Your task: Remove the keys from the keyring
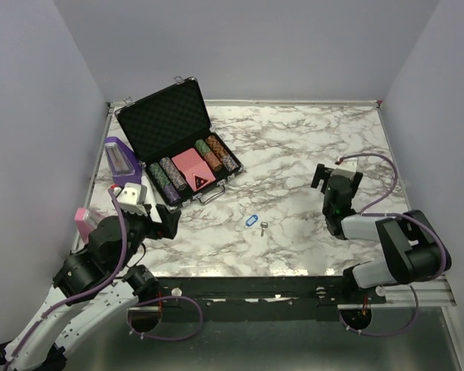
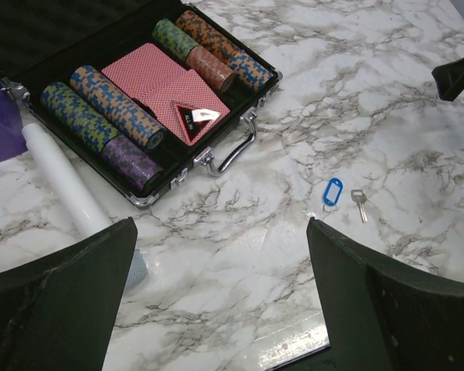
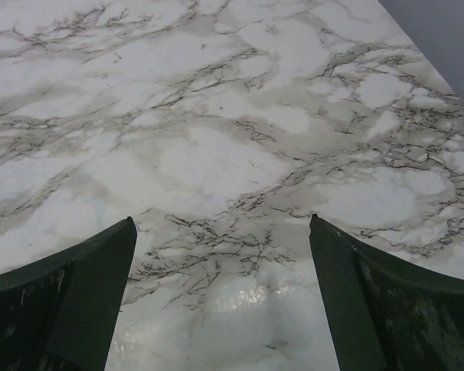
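The marble bench (image 1: pixel 309 147) carries an open black case (image 1: pixel 166 116) at its far left; the left tool (image 2: pixel 220 228) hovers by the near-left edge, jaws wide apart, gripping nothing; the right tool (image 3: pixel 223 224), likewise spread and empty, hangs over bare marble at right; between them lies the blue-tagged keyring (image 2: pixel 332 191); a key (image 2: pixel 359 205) lies just beside it.

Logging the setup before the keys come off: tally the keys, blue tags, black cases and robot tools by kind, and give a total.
Keys: 1
Blue tags: 1
Black cases: 1
Tools: 2, the left tool and the right tool, both open
Total: 5
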`<state>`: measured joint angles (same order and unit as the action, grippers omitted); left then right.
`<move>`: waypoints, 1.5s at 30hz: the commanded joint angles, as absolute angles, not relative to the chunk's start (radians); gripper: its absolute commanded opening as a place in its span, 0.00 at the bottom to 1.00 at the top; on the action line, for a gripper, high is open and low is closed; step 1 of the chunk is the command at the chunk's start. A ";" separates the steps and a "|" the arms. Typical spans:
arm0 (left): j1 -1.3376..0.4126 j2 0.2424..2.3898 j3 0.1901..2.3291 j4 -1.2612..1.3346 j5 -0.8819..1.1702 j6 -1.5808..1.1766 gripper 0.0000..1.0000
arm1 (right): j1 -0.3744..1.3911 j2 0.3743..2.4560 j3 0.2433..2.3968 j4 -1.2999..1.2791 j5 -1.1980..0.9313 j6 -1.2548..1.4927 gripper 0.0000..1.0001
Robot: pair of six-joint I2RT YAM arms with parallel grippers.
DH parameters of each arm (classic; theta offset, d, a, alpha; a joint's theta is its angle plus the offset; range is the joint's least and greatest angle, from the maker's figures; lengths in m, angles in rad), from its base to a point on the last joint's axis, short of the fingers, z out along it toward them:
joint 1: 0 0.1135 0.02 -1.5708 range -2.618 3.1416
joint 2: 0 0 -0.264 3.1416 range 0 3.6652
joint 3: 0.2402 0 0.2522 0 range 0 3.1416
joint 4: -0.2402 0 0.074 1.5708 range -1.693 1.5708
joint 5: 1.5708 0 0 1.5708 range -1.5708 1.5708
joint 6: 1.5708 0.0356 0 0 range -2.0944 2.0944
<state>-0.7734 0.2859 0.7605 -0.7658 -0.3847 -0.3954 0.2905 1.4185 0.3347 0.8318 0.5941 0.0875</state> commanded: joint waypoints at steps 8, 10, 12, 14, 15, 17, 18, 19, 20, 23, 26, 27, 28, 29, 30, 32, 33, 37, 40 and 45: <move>-0.767 0.304 0.756 -0.769 -0.396 -0.374 0.99 | 0.170 1.578 0.258 1.258 0.358 0.097 1.00; -0.767 0.307 0.756 -0.769 -0.393 -0.374 0.99 | 0.146 1.578 0.246 1.262 0.301 0.116 1.00; -0.767 0.310 0.756 -0.769 -0.390 -0.373 0.99 | 0.138 1.633 0.233 1.352 0.291 0.104 1.00; -0.767 0.319 0.758 -0.770 -0.388 -0.373 0.99 | 0.129 1.626 0.236 1.327 0.276 0.120 1.00; -0.767 0.324 0.759 -0.772 -0.388 -0.373 0.99 | 0.127 1.626 0.236 1.328 0.276 0.120 1.00; -0.767 0.328 0.758 -0.772 -0.387 -0.373 0.99 | 0.127 1.635 0.232 1.353 0.276 0.111 1.00; -0.767 0.328 0.759 -0.772 -0.387 -0.373 0.99 | 0.127 1.634 0.229 1.351 0.279 0.110 1.00; -0.767 0.331 0.761 -0.770 -0.387 -0.373 0.99 | 0.126 1.634 0.227 1.358 0.284 0.110 1.00; -0.767 0.331 0.759 -0.770 -0.387 -0.373 0.99 | 0.127 1.635 0.226 1.362 0.284 0.107 1.00; -0.767 0.330 0.759 -0.772 -0.390 -0.374 0.99 | 0.127 1.634 0.224 1.367 0.285 0.106 1.00; -0.767 0.330 0.761 -0.775 -0.405 -0.380 0.99 | 0.127 1.635 0.222 1.370 0.285 0.106 1.00; -0.767 0.330 0.764 -0.779 -0.408 -0.383 0.99 | 0.127 1.634 0.222 1.370 0.285 0.104 1.00; -0.767 0.327 0.764 -0.781 -0.413 -0.387 0.99 | 0.126 1.635 0.222 1.368 0.285 0.106 1.00; -0.767 0.325 0.762 -0.781 -0.414 -0.388 0.99 | 0.127 1.634 0.222 1.370 0.285 0.104 1.00; -0.765 0.321 0.762 -0.779 -0.416 -0.388 0.99 | 0.127 1.635 0.222 1.370 0.287 0.106 1.00; -0.767 0.316 0.759 -0.776 -0.420 -0.390 0.99 | 0.126 1.635 0.221 1.371 0.285 0.104 1.00; -0.767 0.318 0.759 -0.776 -0.423 -0.391 0.99 | 0.127 1.635 0.221 1.371 0.288 0.104 1.00; -0.765 0.318 0.761 -0.781 -0.423 -0.393 0.99 | 0.127 1.634 0.221 1.373 0.288 0.103 1.00; -0.765 0.314 0.761 -0.782 -0.428 -0.396 0.99 | 0.127 1.634 0.221 1.373 0.288 0.103 1.00; -0.765 0.311 0.761 -0.787 -0.431 -0.400 0.99 | 0.127 1.635 0.221 1.374 0.288 0.104 1.00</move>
<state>-0.7715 0.3233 0.7605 -0.7670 -0.3988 -0.3901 0.1352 1.6226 0.2352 1.2938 0.2970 0.1070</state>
